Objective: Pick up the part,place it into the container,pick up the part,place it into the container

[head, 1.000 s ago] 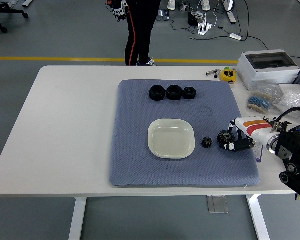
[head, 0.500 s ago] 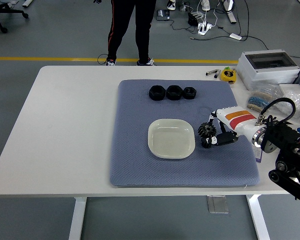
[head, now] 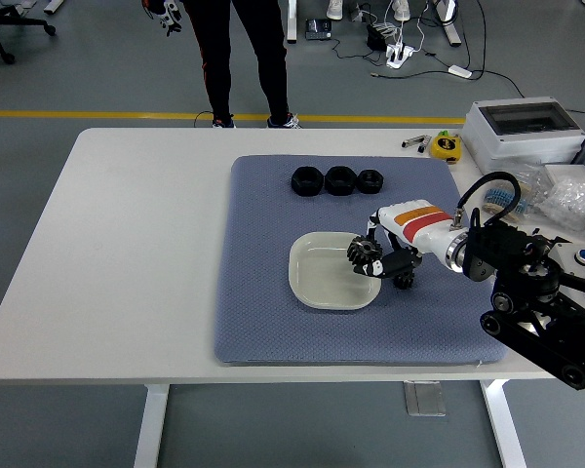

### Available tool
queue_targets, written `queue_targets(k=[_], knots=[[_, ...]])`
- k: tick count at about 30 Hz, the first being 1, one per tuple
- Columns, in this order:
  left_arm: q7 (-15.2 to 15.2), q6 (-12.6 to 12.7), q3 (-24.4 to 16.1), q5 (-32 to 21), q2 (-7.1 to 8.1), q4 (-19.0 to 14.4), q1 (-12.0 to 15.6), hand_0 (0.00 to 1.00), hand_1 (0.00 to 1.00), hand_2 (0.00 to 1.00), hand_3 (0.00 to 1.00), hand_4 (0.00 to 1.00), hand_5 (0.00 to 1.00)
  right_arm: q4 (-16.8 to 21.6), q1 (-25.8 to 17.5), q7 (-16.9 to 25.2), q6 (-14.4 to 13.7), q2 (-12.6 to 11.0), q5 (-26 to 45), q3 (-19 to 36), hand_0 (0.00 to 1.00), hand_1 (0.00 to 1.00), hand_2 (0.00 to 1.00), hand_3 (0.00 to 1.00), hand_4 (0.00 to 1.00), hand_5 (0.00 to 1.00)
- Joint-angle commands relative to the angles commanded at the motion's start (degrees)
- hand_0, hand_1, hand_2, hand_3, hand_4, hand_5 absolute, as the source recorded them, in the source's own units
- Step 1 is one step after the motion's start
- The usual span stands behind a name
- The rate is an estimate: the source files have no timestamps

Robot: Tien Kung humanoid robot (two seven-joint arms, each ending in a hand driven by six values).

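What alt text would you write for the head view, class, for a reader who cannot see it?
The right robot hand holds a black gear over the right edge of a white dish on a blue-grey mat. A second gear lies beside the dish, and three black nuts line the mat's far side.

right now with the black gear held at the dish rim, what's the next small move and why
Probably carry the right hand slightly farther left, then release. It holds the larger black toothed gear just over the right rim of the cream square dish, not yet its middle. A second black gear waits on the blue-grey mat.
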Motion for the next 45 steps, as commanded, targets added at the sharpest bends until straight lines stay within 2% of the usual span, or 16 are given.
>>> queue_targets(k=[6, 7, 12, 13, 18, 19, 21, 27, 31, 34, 41, 45], knots=[[0.21, -0.11, -0.50, 0.85, -0.06, -0.04, 0.10, 0.664, 0.632, 0.683, 0.615, 0.620, 0.650, -1.95, 1.37, 0.29, -1.23, 3.09, 0.96, -3.20, 0.021, 0.054, 0.172, 0.241, 0.754, 0.550], [0.26, -0.15, -0.61, 1.05, -0.06, -0.05, 0.13, 0.664, 0.633, 0.683, 0.615, 0.619, 0.649, -2.29, 1.47, 0.39, -1.69, 3.54, 0.75, -3.71, 0.030, 0.056, 0.180, 0.305, 0.839, 0.525], [0.40, -0.32, -0.87, 1.57, 0.09, -0.12, 0.23, 0.664, 0.633, 0.683, 0.615, 0.619, 0.649, -3.55, 1.53, 0.52, -2.28, 4.71, -1.69, -4.73, 0.030, 0.056, 0.180, 0.305, 0.839, 0.525], [0.43, -0.39, -0.97, 1.76, 0.14, -0.13, 0.26, 0.665, 0.633, 0.680, 0.614, 0.619, 0.653, -3.74, 1.52, 0.48, -2.27, 4.81, -2.11, -4.73, 0.036, 0.062, 0.182, 0.416, 0.998, 0.550], [0.48, -1.03, -1.93, 3.33, 0.31, -0.15, 0.47, 0.665, 0.633, 0.680, 0.614, 0.619, 0.653, -3.67, 1.29, 0.59, -3.36, 4.47, -2.05, -3.89, 0.036, 0.062, 0.182, 0.416, 0.998, 0.550], [0.50, -1.11, -2.17, 3.68, 0.32, -0.13, 0.53, 0.663, 0.633, 0.683, 0.615, 0.617, 0.653, -3.63, 1.28, 0.59, -3.59, 4.38, -2.03, -3.65, 0.027, 0.058, 0.173, 0.469, 0.998, 0.552], [0.51, -1.20, -2.51, 4.15, 0.32, -0.09, 0.63, 0.663, 0.633, 0.683, 0.615, 0.617, 0.653, -3.47, 1.38, 0.64, -4.11, 4.15, -1.77, -3.10, 0.027, 0.058, 0.173, 0.469, 0.998, 0.552], [0.48, -1.00, -2.44, 4.01, 0.23, -0.08, 0.61, 0.653, 0.632, 0.685, 0.616, 0.616, 0.654, -3.23, 1.75, 0.91, -4.13, 3.66, -1.29, -2.30, 0.016, 0.053, 0.172, 0.492, 0.998, 0.551], [0.29, -0.75, -2.03, 3.25, 0.16, -0.06, 0.47, 0.649, 0.632, 0.685, 0.615, 0.616, 0.655, -2.38, 1.50, 0.78, -4.42, 2.68, -1.57, -0.67, 0.015, 0.047, 0.172, 0.495, 0.998, 0.555], [0.07, -0.49, -1.70, 2.47, 0.18, -0.03, 0.34, 0.649, 0.632, 0.685, 0.615, 0.616, 0.655, -1.52, 1.90, 0.64, -3.87, 0.84, -2.02, 0.95, 0.015, 0.047, 0.172, 0.495, 0.998, 0.555], [-0.24, -0.28, -0.84, 1.33, 0.38, 0.00, 0.11, 0.649, 0.632, 0.683, 0.614, 0.615, 0.655, 0.50, 1.96, 1.40, -0.85, -5.54, -2.17, 0.88, 0.016, 0.050, 0.176, 0.489, 0.998, 0.551], [-0.26, -0.18, -0.80, 1.16, 0.27, 0.05, 0.12, 0.649, 0.632, 0.683, 0.614, 0.615, 0.656, 0.98, 0.26, 3.11, -2.24, -7.55, 0.27, 0.53, 0.055, 0.074, 0.200, 0.500, 0.998, 0.538]])
